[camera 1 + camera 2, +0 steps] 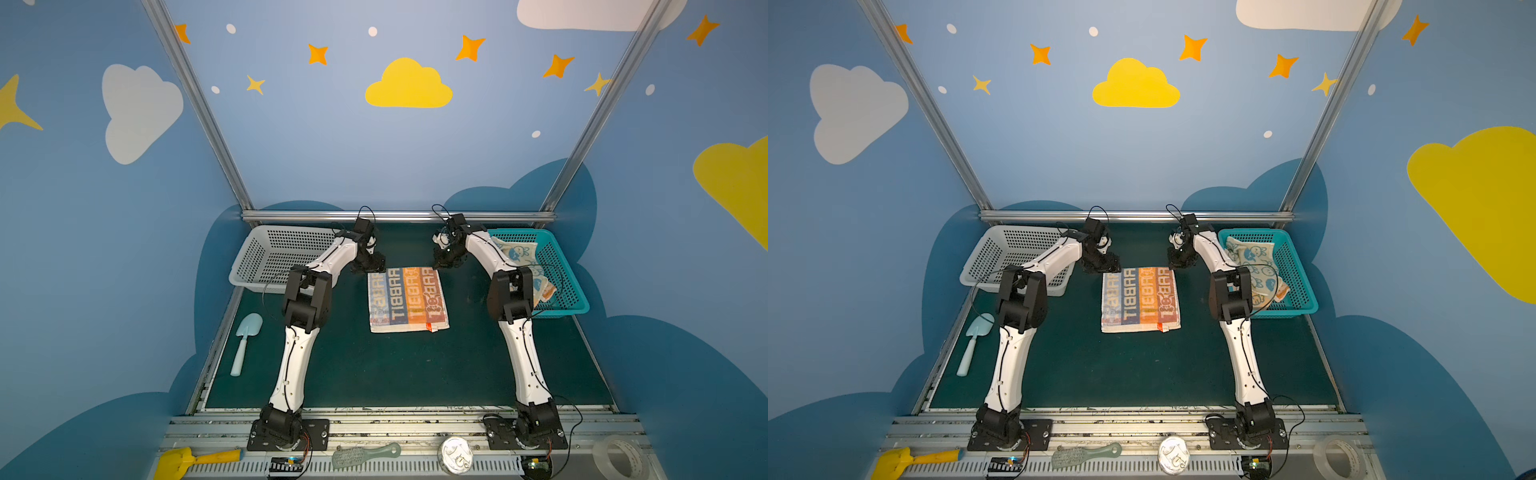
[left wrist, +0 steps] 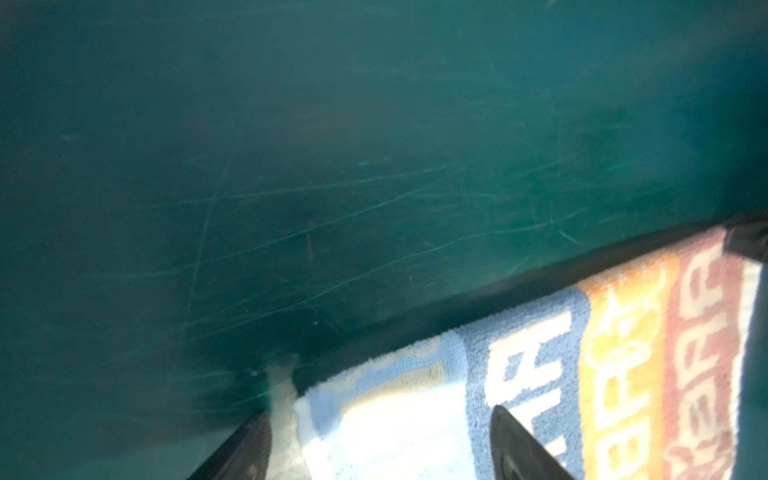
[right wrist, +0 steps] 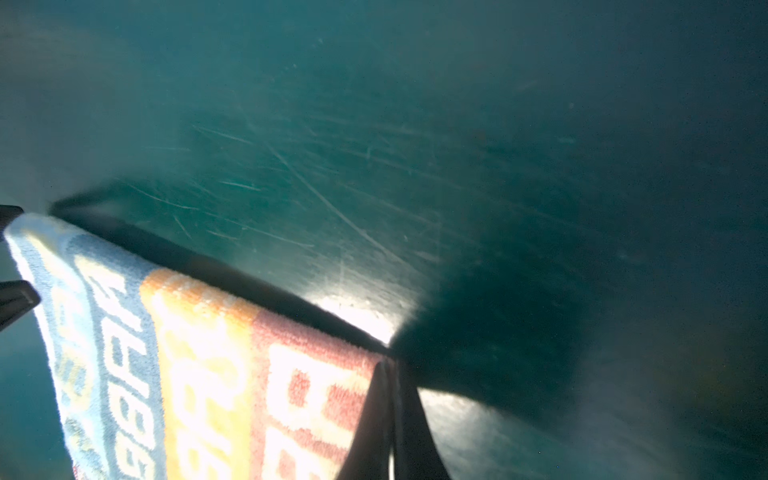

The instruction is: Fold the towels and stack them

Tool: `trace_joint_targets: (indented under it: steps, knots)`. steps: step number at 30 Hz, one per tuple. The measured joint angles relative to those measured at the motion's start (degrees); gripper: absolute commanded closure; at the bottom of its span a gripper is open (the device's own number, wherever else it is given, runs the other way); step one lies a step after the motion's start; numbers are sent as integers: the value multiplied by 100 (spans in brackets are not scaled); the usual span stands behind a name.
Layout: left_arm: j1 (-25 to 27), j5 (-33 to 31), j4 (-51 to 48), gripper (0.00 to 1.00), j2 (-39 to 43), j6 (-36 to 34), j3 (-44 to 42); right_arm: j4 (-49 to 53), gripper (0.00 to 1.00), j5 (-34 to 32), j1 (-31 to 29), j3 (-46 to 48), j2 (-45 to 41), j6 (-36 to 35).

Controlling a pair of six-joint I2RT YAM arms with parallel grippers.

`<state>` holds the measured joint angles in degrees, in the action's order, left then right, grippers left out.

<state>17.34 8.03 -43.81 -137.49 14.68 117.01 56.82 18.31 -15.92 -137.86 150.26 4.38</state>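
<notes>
Both top views look down; wrist views closely share the towel.

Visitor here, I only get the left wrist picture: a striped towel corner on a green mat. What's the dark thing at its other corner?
Observer: The right pincer, shut on that corner of the striped towel.
Visitor: Any other towels?
Observer: A cream towel with blue rabbits lies in a teal basket on the right.
Visitor: And on the left?
Observer: A white basket, with a pale blue shovel nearer the front.
</notes>
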Motion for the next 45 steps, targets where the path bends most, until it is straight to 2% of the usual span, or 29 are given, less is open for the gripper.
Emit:
trace_joint_targets:
  steps: [3, 11, 19, 24, 37, 45]
  knots:
    - [-28, 20, -79, 36, -17, -79, 0, 33, 100, 2, 26, 11, -9, -17]
    - [-199, 31, -125, 42, -59, -175, 17, 68, 100, 37, 61, 11, -9, -20]
    - [-245, 286, -111, 58, -339, -289, 422, 76, 100, 39, 72, 15, -9, -24]
    - [-240, 369, -136, 63, -450, -332, 579, 85, 100, 42, 81, 17, -11, -24]
    - [-240, 435, -127, 96, -529, -431, 599, 111, 100, 79, 120, 20, -13, -17]
    - [-240, 452, -109, 97, -533, -450, 599, 118, 100, 138, 146, 22, -17, 39]
